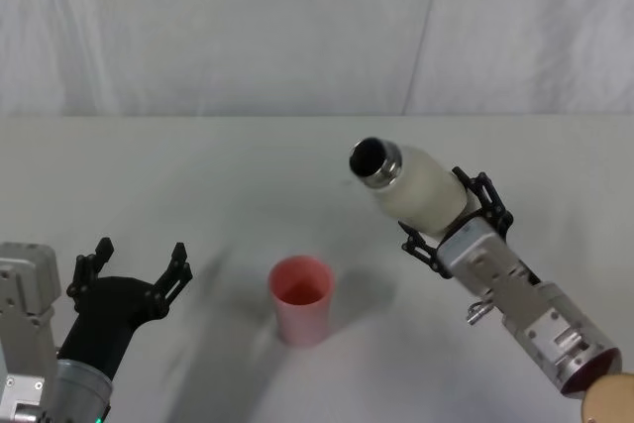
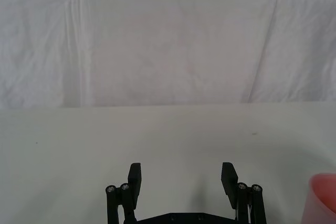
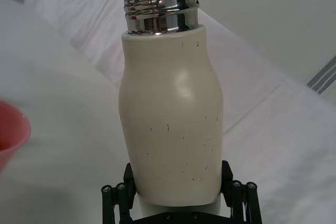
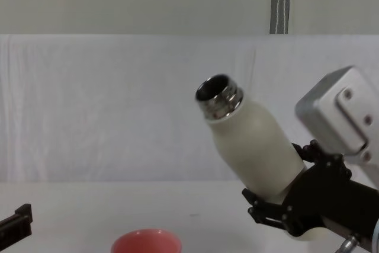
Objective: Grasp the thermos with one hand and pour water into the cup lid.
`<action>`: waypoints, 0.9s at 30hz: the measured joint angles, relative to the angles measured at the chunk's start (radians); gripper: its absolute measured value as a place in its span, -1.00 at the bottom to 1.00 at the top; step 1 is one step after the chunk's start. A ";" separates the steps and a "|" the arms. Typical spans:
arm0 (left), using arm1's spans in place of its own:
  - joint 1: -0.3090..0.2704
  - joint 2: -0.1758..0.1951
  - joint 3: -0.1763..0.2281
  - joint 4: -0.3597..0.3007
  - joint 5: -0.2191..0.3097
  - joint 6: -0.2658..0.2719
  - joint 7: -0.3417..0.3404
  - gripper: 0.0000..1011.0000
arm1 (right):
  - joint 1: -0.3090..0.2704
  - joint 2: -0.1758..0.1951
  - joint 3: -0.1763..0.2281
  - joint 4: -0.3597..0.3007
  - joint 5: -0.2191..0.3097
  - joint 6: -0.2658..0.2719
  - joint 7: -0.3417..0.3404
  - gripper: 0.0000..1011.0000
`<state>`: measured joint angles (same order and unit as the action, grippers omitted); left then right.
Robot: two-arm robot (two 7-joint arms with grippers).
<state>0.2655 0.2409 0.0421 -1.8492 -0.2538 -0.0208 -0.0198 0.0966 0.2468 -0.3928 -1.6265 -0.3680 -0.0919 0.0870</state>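
The left gripper [image 1: 139, 266] hovers low over the bench [image 1: 198, 175] toward its near left corner, its black fingers [image 2: 135, 178] spread apart with nothing between them. Just to its right stands the cup lid [image 1: 301, 298], a salmon-pink cup, upright on the bench near the middle of the near edge; its rim also shows at the bottom of the chest view [image 4: 146, 241] and at the edge of the left wrist view [image 2: 322, 196]. Further right, the right gripper [image 1: 454, 217] holds the thermos [image 1: 414, 183] in the air, well above the bench and up and to the right of the cup lid, apart from it. The fingers [image 3: 119, 192] are clamped on the lower body of the cream-white bottle, one on each side. The thermos is tilted, its open steel neck [image 4: 219, 96] pointing up and toward the left; the mouth is uncapped. No stream of water can be made out. The bottle's matte skin carries small dark specks [image 3: 184, 150] but no readable brand, label or writing.
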 joint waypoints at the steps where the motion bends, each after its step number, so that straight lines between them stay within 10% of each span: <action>1: 0.000 0.000 0.000 0.000 0.000 0.000 0.000 0.98 | 0.002 0.001 -0.006 0.004 -0.028 -0.002 -0.010 0.90; 27: 0.000 0.000 0.000 0.000 0.000 0.000 0.000 0.98 | 0.050 0.022 -0.103 0.111 -0.378 -0.006 -0.147 0.90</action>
<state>0.2655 0.2410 0.0421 -1.8492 -0.2538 -0.0208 -0.0199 0.1471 0.2687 -0.4957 -1.5151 -0.7462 -0.0980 -0.0599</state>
